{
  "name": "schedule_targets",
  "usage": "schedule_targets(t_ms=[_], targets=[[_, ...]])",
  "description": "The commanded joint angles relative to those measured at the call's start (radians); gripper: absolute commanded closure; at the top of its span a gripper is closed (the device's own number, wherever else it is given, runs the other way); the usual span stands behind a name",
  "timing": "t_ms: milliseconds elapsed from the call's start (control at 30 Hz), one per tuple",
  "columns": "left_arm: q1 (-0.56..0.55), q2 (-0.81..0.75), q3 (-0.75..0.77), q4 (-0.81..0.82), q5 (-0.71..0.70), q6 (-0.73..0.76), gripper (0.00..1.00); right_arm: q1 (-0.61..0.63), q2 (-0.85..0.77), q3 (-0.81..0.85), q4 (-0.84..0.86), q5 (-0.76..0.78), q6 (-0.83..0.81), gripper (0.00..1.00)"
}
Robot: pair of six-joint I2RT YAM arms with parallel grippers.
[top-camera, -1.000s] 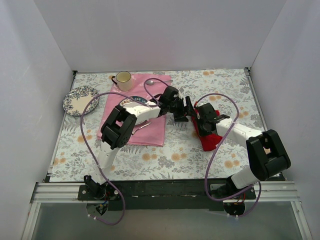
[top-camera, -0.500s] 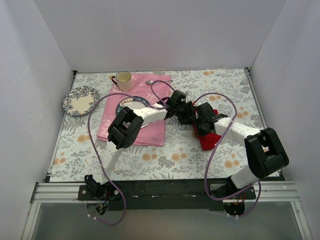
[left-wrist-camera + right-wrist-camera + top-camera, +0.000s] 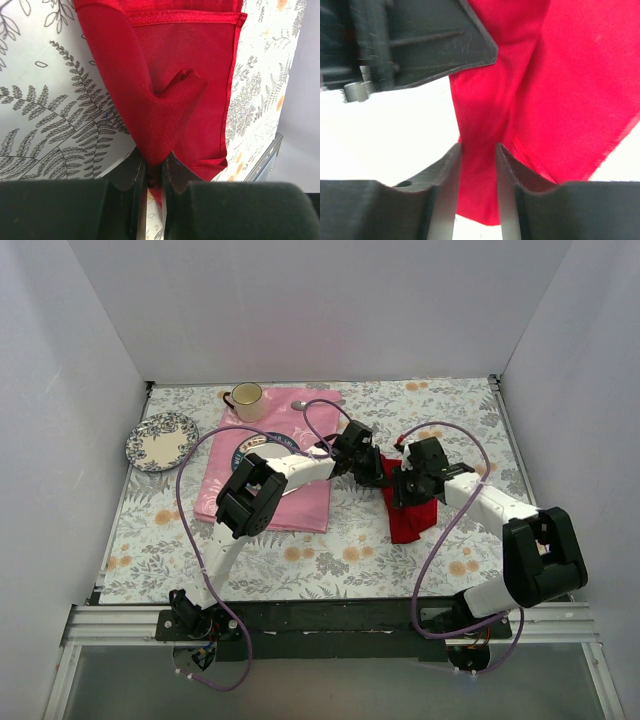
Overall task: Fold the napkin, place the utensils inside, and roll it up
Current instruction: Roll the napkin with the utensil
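Observation:
The deep red napkin [image 3: 410,520] lies bunched on the flowered table, right of centre. My left gripper [image 3: 379,474] reaches across from the left and is shut on a raised fold of the napkin [image 3: 190,65], the cloth pinched between its fingertips [image 3: 155,160]. My right gripper [image 3: 403,492] sits just beside it on the same cloth. Its jaws [image 3: 478,146] stand a little apart with the red napkin [image 3: 570,75] running loosely between them. The left gripper's dark body [image 3: 420,40] fills the upper left of the right wrist view. A spoon is visible.
A larger pale pink cloth [image 3: 300,502] lies left of the napkin with a blue-rimmed plate [image 3: 243,453] on it, partly under the left arm. A cup [image 3: 246,397] and a silver spoon [image 3: 303,403] sit at the back, and a patterned plate [image 3: 160,440] at far left. White walls close three sides.
My left gripper came down onto the napkin and closed on a fold. The right gripper's jaws eased apart. The napkin now is gathered and partly lifted at the left gripper.

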Motion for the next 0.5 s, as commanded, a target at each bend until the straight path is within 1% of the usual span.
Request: schedule_targets(t_ms=[0,100,200,233,267,300,333,467], targets=[[0.012,-0.012,-0.017,-0.042,-0.014,0.067,1.0,-0.059,-0.074,0.106,-0.073,-0.13,-0.003,0.57],[0.012,-0.025,-0.031,-0.029,-0.008,0.065,1.0,-0.118,-0.068,0.143,-0.061,-0.14,0.003,0.54],[0.015,-0.038,-0.037,-0.017,-0.003,0.058,1.0,-0.168,0.005,0.184,-0.041,-0.156,0.009,0.54],[0.015,-0.039,-0.045,-0.011,0.001,0.053,1.0,-0.187,0.056,0.189,-0.034,-0.161,0.017,0.57],[0.018,-0.042,-0.051,0.001,0.006,0.045,1.0,-0.194,0.085,0.208,-0.038,-0.182,0.02,0.68],[0.02,-0.044,-0.054,0.006,0.009,0.033,1.0,-0.196,0.11,0.212,-0.032,-0.176,0.023,0.72],[0.023,-0.051,-0.063,0.009,0.01,0.024,1.0,-0.198,0.139,0.207,-0.011,-0.16,0.026,0.75],[0.042,-0.087,-0.123,0.076,0.01,-0.027,1.0,-0.201,0.174,0.167,0.019,-0.053,0.031,0.86]])
